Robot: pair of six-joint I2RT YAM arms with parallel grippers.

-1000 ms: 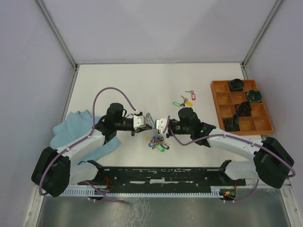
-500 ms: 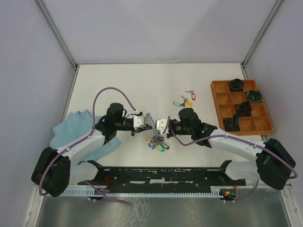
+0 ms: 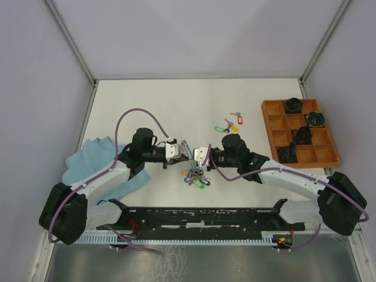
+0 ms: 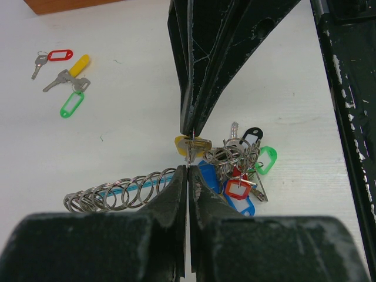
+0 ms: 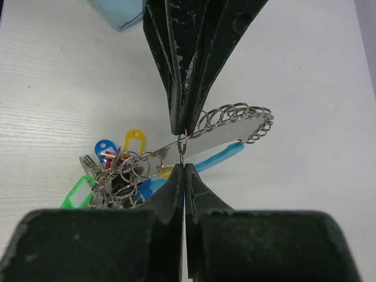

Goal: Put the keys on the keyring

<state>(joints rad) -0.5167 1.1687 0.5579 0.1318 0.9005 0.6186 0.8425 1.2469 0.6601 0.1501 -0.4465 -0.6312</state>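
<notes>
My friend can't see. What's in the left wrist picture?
The shut left gripper below and shut right gripper above point tip to tip, a yellow-tagged key between them. Beside them are a bunch of tagged keys and the coiled keyring; three loose keys sit farther off.

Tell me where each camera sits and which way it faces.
Top external: above, behind the bases, looking down at the table; left arm, right arm show.
Left wrist: rides the left arm, faces rightward; left end effector below, right end effector above.
Right wrist: rides the right arm, faces leftward; own fingers below.
Both wrist views share the keys and the keyring.
</notes>
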